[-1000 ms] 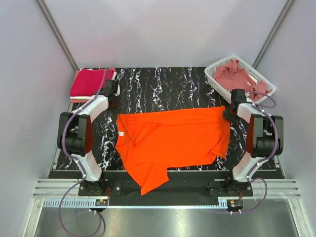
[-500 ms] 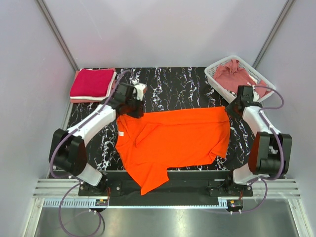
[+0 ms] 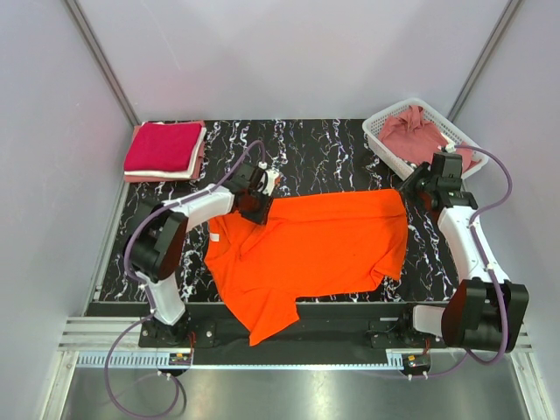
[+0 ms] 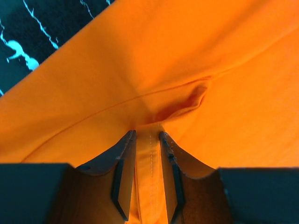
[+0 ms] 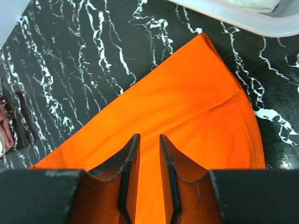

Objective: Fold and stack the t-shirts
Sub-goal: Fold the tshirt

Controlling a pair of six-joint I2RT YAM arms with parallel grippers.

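Orange t-shirt [image 3: 306, 249] is lying spread on the black table [image 3: 324, 153], long axis running left to right, collar toward the left arm, hem toward the right. At its far edge the left gripper [image 4: 147, 135] is pinching a puckered seam toward the collar end, while the right gripper [image 5: 147, 136] is raised, jaws narrowed, above the far hem corner; it is not gripping. From both, the cloth is extending toward the arm bases, so folding likely means drawing that edge nearward.
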